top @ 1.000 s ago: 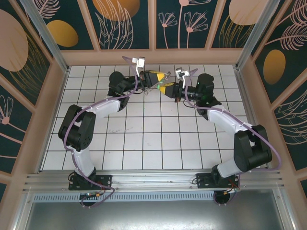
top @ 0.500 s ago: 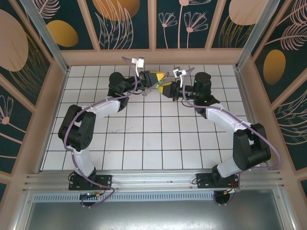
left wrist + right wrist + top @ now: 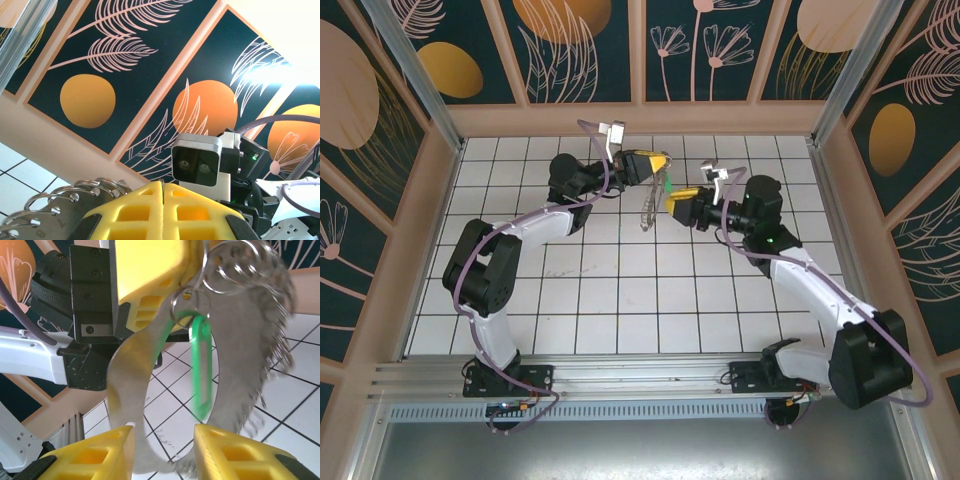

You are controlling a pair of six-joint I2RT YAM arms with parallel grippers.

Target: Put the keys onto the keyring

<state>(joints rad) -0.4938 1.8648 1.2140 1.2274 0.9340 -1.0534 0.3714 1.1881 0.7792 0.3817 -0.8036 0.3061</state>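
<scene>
**A:** Where is the key (image 3: 201,405)?

**B:** On the keyring (image 3: 125,385), in the air above the far tiles (image 3: 305,415). It hangs just under the left gripper (image 3: 163,187).

**A:** Which way does it point?

**B:** Its long axis runs almost straight down in the right wrist view. The top end is hooked in a silvery ring and the free end points to the floor. It is slim, bright green and blurred, so I can't tell head from blade.

**A:** And the keyring itself?

**B:** It is a thin, flat band, dull grey-tan, bent into a long loop that also hangs down. Small rings (image 3: 235,260) of shiny wire crowd its outer edge.

**A:** How is the left gripper?

**B:** Its yellow, ribbed fingers are pressed together on the loop's top.

**A:** And the right gripper (image 3: 162,450)?

**B:** Its jaws are partly apart. The loop's lower end hangs beyond its two yellow fingers. I can't tell whether either finger touches the band.
</scene>
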